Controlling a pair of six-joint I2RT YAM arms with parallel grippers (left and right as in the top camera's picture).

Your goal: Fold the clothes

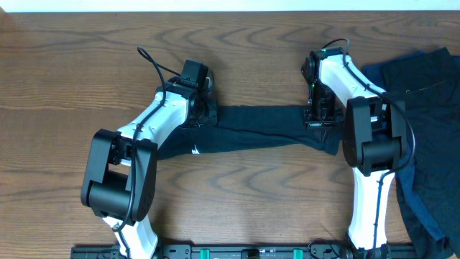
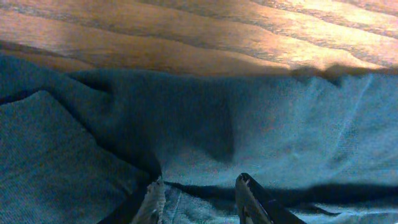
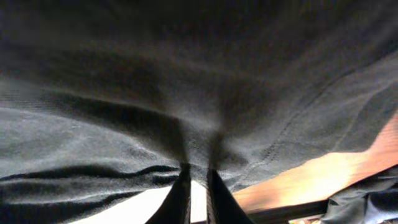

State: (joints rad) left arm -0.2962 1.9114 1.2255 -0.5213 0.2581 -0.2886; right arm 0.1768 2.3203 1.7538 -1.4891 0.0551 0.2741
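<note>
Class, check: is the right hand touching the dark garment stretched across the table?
Touching. The right wrist view shows the right hand opening on the dark garment, whose creases converge there.

Spread left to right across the middle of a table: one garment. At its left end, the left gripper; at its right end, the right gripper, both on the cloth. Near the garment's front left edge, a small label. Farther right, behind and partly under the right arm, a heap of further clothes. Reaching in from the front left, the left arm.
</note>
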